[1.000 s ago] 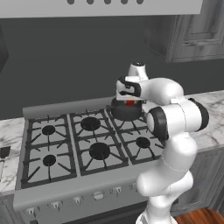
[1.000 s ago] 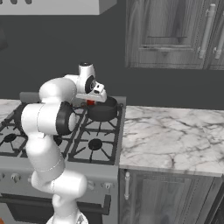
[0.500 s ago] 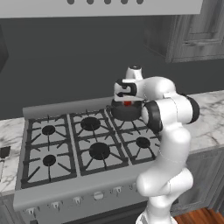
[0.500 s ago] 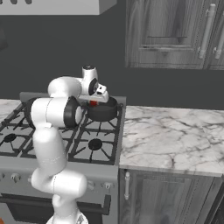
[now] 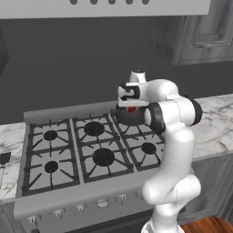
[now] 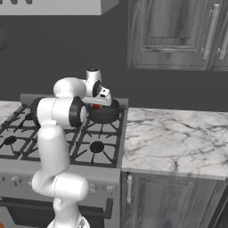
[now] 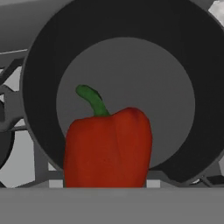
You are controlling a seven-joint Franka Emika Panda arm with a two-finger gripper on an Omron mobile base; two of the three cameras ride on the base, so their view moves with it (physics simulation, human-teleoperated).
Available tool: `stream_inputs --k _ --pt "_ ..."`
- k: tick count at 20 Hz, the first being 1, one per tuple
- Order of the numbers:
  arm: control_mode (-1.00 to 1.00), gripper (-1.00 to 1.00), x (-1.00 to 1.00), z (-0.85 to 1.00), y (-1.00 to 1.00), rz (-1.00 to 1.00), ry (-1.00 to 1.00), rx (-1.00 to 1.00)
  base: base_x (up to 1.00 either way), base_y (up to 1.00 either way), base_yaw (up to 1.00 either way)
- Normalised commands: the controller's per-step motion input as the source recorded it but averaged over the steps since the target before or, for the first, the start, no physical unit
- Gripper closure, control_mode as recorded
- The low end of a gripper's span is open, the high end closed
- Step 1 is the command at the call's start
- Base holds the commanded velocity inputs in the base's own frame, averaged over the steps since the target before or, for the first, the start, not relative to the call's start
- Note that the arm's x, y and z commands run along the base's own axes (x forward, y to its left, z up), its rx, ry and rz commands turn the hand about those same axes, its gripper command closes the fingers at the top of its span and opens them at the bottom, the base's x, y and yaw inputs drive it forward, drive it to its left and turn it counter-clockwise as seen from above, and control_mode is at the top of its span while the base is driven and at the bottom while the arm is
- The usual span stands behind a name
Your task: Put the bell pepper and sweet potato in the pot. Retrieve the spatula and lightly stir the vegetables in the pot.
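Over the pot point(image 5: 129, 117) on the stove's back right burner, the gripper point(image 5: 131, 106) now hangs lower than a second ago, clenched on the bell pepper point(image 7: 108, 148) just above the pot's bare floor. Release seems next; sweet potato follows.

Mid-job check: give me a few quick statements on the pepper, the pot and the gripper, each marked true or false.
1. The bell pepper hangs above the pot. True.
2. The pot sits on the stove's front left burner. False: it is on a back burner at the end nearest the marble counter.
3. The sweet potato already lies in the pot. False: the pot's floor is bare.
4. The gripper is over the pot. True.
5. The pepper's stem is green. True.
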Motion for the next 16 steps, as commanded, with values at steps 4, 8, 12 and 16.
stream_inputs --k 4,8,12,16 --pt "-1.0 1.0 0.0 -0.33 -0.02 0.0 0.02 0.0 0.0 0.0 0.0" --pt "-1.0 1.0 0.01 -0.1 -0.01 0.0 0.0 0.0 0.0 0.0 0.0" --pt "-1.0 1.0 0.14 0.0 0.0 0.0 0.0 0.0 0.0 0.0 0.0" --pt "-1.0 1.0 0.18 0.0 0.0 0.0 0.0 0.0 0.0 0.0 0.0"
